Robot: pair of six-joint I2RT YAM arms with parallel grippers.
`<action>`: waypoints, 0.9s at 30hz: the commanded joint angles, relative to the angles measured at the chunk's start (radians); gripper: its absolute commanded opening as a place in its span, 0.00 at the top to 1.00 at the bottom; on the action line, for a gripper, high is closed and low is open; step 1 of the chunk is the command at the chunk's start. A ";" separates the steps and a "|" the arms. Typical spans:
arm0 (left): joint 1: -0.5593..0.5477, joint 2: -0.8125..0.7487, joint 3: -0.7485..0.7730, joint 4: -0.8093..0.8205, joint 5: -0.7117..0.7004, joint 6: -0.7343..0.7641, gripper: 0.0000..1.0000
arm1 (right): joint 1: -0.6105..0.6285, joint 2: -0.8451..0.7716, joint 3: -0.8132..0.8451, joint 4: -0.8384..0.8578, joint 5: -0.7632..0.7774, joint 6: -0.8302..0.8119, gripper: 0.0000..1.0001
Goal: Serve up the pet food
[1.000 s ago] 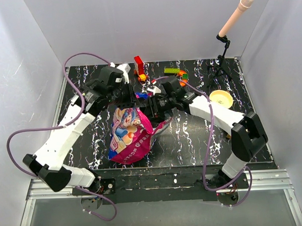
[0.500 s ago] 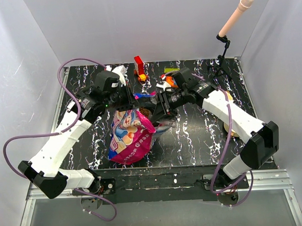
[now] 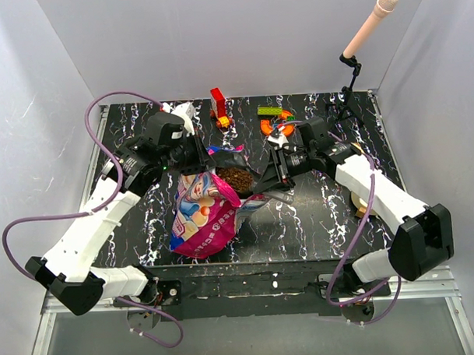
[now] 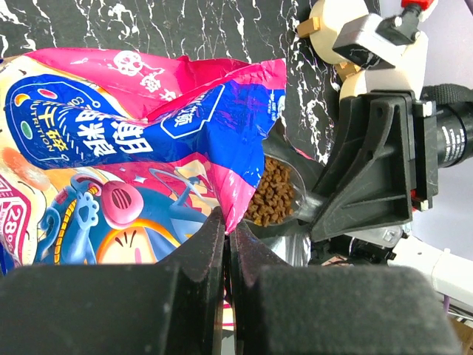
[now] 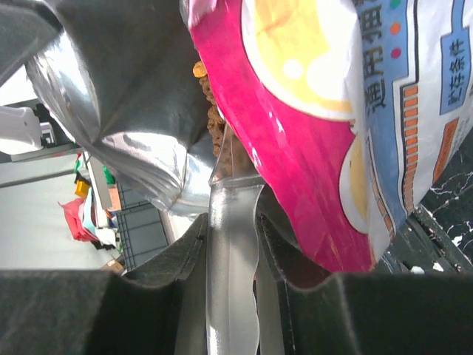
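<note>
The pink, white and blue pet food bag (image 3: 203,214) lies at the table's middle, its mouth held up. My left gripper (image 3: 207,153) is shut on the bag's top edge, which is pinched between its fingers in the left wrist view (image 4: 228,222). My right gripper (image 3: 277,170) is shut on the handle of a clear scoop (image 5: 233,244). The scoop holds a heap of brown kibble (image 3: 237,177) at the bag's mouth. The kibble shows in the left wrist view (image 4: 273,196) and in the right wrist view (image 5: 214,118), beside the silver lining of the bag (image 5: 118,89).
Toy blocks stand at the back: red (image 3: 217,98), green and yellow (image 3: 271,112), orange (image 3: 266,127). A microphone (image 3: 369,25) on a stand is at the back right. A yellow bowl (image 3: 360,207) is mostly hidden under my right arm.
My right gripper has drawn back to the right and the scoop has come up out of the bag with kibble heaped in it. My left gripper still holds the bag's edge.
</note>
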 commanded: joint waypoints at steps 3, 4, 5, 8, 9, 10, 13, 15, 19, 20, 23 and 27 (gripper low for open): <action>0.004 -0.071 0.018 0.075 -0.013 0.003 1.00 | -0.018 -0.113 -0.037 0.047 -0.064 0.040 0.99; 0.004 -0.072 0.019 0.075 -0.014 0.002 1.00 | 0.001 -0.114 -0.069 0.145 -0.052 0.117 0.99; 0.004 -0.071 0.018 0.076 -0.017 0.003 1.00 | 0.012 -0.087 -0.065 0.181 -0.047 0.134 0.99; 0.006 -0.066 0.025 0.075 -0.024 0.005 1.00 | 0.017 -0.044 0.076 -0.069 -0.035 -0.012 0.99; 0.004 -0.066 0.029 0.075 -0.025 0.002 1.00 | 0.019 -0.080 0.102 -0.139 0.003 -0.060 0.99; 0.006 -0.065 0.026 0.080 -0.024 -0.001 1.00 | 0.016 -0.109 0.078 -0.132 0.031 -0.036 0.99; 0.004 -0.071 0.007 0.095 -0.014 -0.009 1.00 | 0.017 -0.034 -0.017 0.136 -0.054 0.128 0.99; 0.004 -0.066 0.010 0.092 -0.013 -0.012 1.00 | 0.032 0.016 0.046 0.025 -0.055 0.049 0.99; 0.004 -0.069 0.007 0.092 -0.018 -0.009 1.00 | 0.019 -0.105 -0.034 0.116 -0.018 0.124 0.99; 0.004 -0.069 0.007 0.090 -0.016 -0.007 1.00 | 0.020 -0.072 -0.046 0.231 -0.043 0.210 0.99; 0.004 -0.061 0.015 0.089 -0.008 -0.010 1.00 | 0.051 0.024 0.119 -0.087 -0.010 0.028 0.99; 0.004 -0.075 -0.007 0.096 -0.024 -0.009 1.00 | 0.011 -0.108 -0.050 0.134 -0.011 0.191 0.99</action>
